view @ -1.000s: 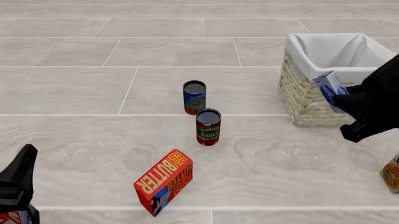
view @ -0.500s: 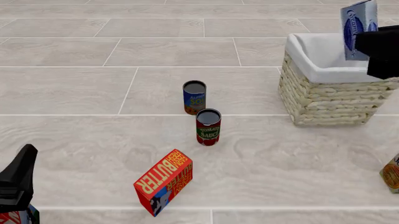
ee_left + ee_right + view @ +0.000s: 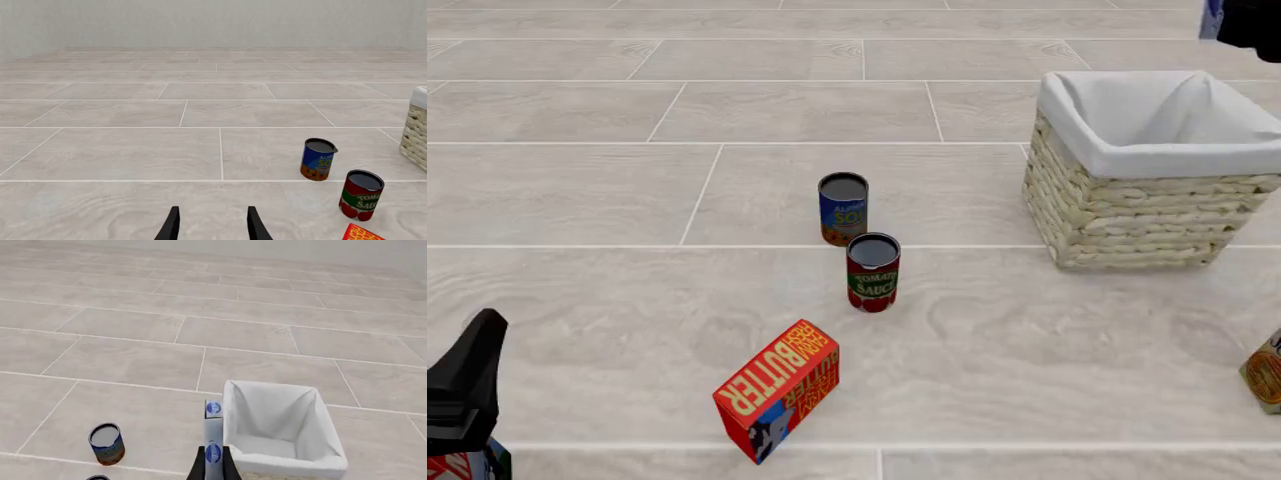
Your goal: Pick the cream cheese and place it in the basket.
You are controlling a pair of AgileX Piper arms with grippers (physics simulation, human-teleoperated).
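Observation:
The cream cheese (image 3: 213,439) is a thin pale-blue and white box with dark blue ovals. It shows edge-on in the right wrist view, clamped between my right gripper's (image 3: 213,462) fingers. It hangs high above the floor, beside and above the near-left rim of the basket (image 3: 277,427). In the front view only a blue sliver of the cream cheese (image 3: 1209,18) shows at the top edge, with my right gripper (image 3: 1252,28) above the back of the wicker basket (image 3: 1141,205). My left gripper (image 3: 212,225) is open and empty, low at the front left (image 3: 478,345).
A blue can (image 3: 842,208) and a tomato sauce can (image 3: 873,272) stand mid-floor, left of the basket. A red-orange butter box (image 3: 778,388) stands tilted in front. An orange item (image 3: 1265,372) sits at the right edge. A package (image 3: 461,466) lies under the left gripper.
My right gripper has risen with the cream cheese, from in front of the basket to above its back, and has almost left the front view. The left arm has not moved.

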